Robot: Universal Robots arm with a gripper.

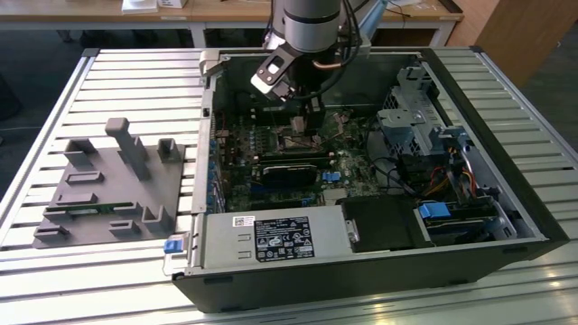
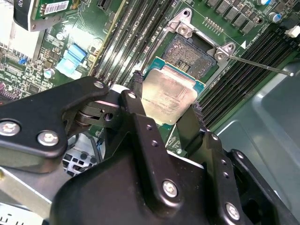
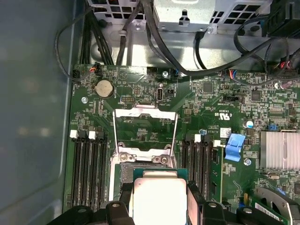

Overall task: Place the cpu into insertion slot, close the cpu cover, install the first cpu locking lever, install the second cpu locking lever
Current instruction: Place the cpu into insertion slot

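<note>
Fingers [image 2: 132, 105] clamped on cpu [image 2: 168, 96] edges; chip above insertion slot [image 2: 187, 51], not seated; cpu cover [image 3: 145, 114] open. Risk: misaligned descent, corner catches socket rim, contacts damaged.

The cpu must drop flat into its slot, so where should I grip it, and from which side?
Grip the cpu by two opposite thin edges from above its flat metal top, as the end effector does now: it is a thin square plate.
</note>
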